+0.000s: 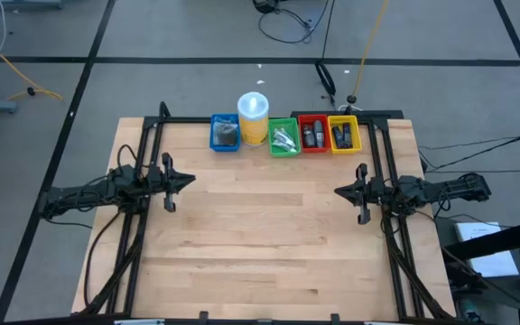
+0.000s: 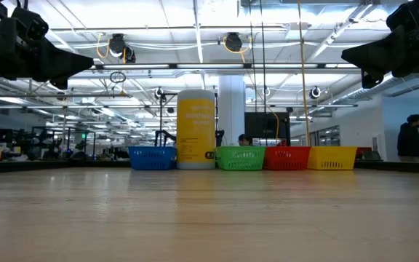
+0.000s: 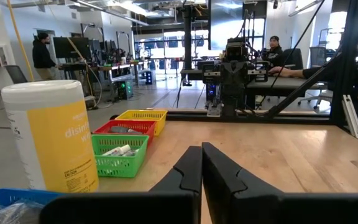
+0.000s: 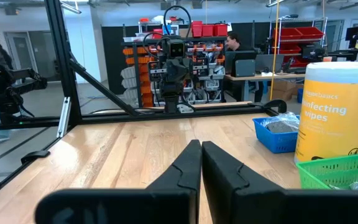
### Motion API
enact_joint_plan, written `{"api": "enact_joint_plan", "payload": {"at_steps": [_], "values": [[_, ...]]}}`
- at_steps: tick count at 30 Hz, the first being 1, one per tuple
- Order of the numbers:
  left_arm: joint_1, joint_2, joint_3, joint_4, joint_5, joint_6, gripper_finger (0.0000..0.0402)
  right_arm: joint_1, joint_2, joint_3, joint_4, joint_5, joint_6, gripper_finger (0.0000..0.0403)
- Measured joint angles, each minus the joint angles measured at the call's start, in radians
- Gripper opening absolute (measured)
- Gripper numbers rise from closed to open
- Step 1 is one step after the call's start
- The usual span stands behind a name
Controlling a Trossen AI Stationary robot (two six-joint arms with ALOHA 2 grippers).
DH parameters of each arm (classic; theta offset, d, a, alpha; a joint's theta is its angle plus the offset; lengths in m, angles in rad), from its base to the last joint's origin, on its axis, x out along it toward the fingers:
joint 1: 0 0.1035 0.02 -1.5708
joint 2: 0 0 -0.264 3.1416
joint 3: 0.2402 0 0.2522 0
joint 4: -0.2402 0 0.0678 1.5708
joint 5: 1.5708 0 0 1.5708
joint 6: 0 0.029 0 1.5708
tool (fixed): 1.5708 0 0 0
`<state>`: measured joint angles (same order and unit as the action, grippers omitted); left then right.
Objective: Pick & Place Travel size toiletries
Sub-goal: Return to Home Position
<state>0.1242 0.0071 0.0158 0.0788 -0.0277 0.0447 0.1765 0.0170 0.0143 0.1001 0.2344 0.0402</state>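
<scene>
The travel size toiletries are all lying in a row of small coloured plastic bins along the far edge of the pale wooden table [image 1: 260, 244]. A flat grey disc in clear wrap [image 1: 227, 134] is sitting in the blue bin [image 1: 225, 148] at the left end. Just right of it, a yellow cylinder with a white lid [image 1: 253, 117] is standing upright. Thin white-silver tubes [image 1: 284, 139] are resting in the green bin [image 1: 284, 153]. Dark oblong containers [image 1: 312, 137] are filling the red bin [image 1: 312, 149] and the yellow bin [image 1: 344, 149] further right.

The left gripper [image 1: 190, 181] is hovering over the table's left side, well apart from the bins. Its fingers [image 3: 188, 171] are pressing together on nothing. The right gripper [image 1: 338, 191] is mirroring it on the right, pincer likewise pressed together and carrying nothing.

Everything here is probably handling as light. The tubes are likely soft and prone to rolling, so pinching across the body near the stiffer cap end looks safest. The wrapped disc's film is probably slippery and crinkly; gripping edge to edge across the disc itself should hold better than catching loose wrap. The dark containers seem rigid, inviting a firm pinch across their narrow sides.
</scene>
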Motion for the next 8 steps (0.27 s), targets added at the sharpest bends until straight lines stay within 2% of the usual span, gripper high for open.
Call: {"api": "enact_joint_plan", "payload": {"at_steps": [4, 8], "values": [[0.000, 0.000, 0.000, 0.000, 0.000, 0.000, 0.0002, 0.000, 0.000, 0.000, 0.000, 0.000, 0.000, 0.0009], [0.000, 0.000, 0.000, 0.000, 0.000, 0.000, 0.0012, 0.000, 0.000, 0.000, 0.000, 0.000, 0.000, 0.0009]]}}
